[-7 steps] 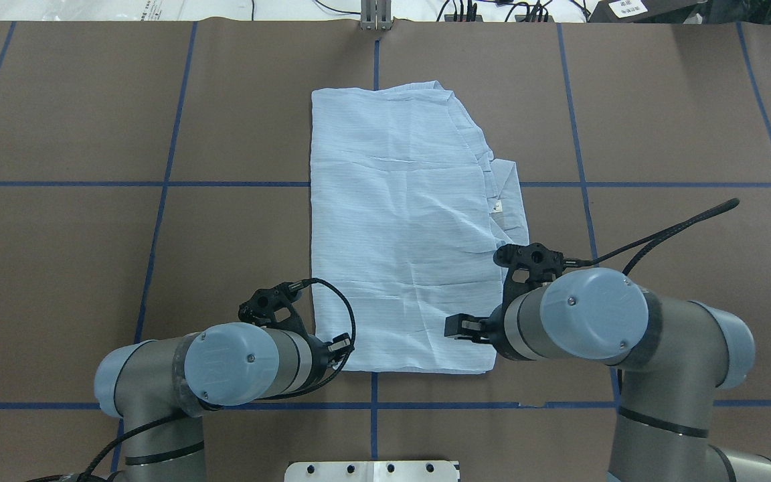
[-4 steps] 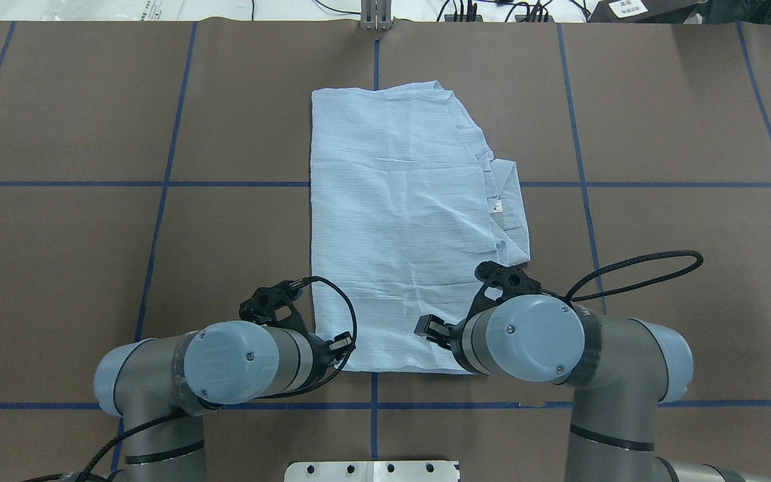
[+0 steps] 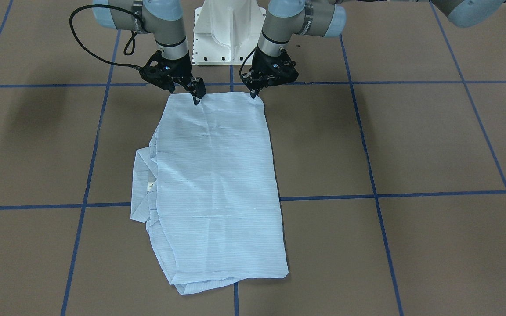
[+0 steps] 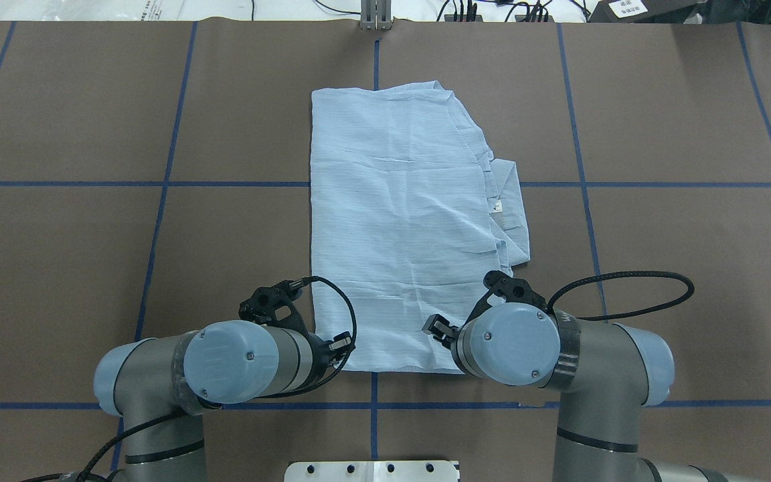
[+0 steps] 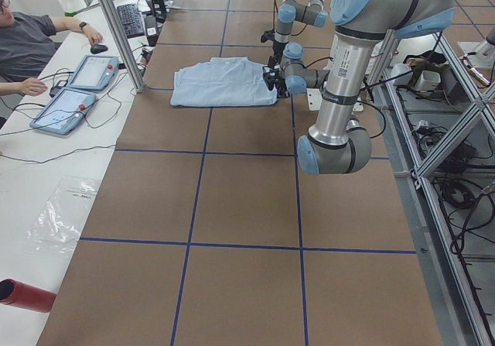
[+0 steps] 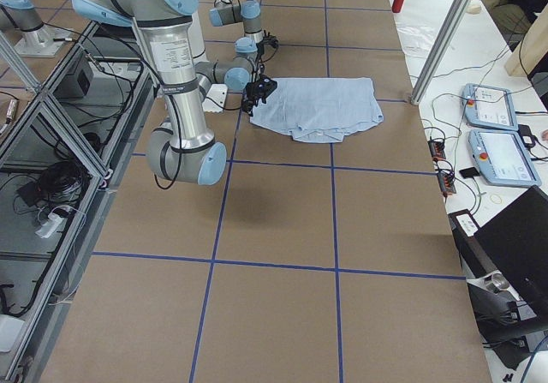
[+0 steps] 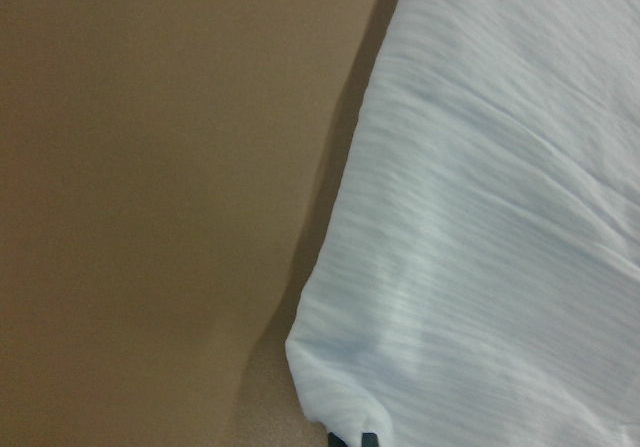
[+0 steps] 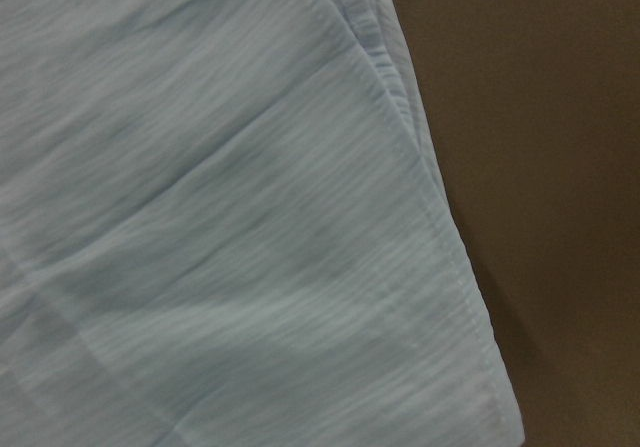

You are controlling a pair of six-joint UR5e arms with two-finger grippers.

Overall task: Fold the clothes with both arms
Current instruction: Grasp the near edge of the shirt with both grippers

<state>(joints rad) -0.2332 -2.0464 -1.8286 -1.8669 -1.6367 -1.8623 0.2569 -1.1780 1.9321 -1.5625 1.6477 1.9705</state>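
On shirt (image 3: 218,175) hem: left gripper (image 3: 253,93), right gripper (image 3: 196,99)

Pale blue shirt (image 6: 321,107) flat on brown table (image 6: 274,220), right arm (image 6: 175,83) at its robot-side edge.

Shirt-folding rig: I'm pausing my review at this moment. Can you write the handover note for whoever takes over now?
Left gripper: appears pinched shut on the near left corner of the shirt.
Right gripper: tips down on the near edge towards the right corner; it is open.
Shirt: flat on the table, a long rectangle, collar sticking out on the robot's right.
Done: sleeves folded in, none showing.
Left: secure the right side, then probably fold the near edge towards the far edge.
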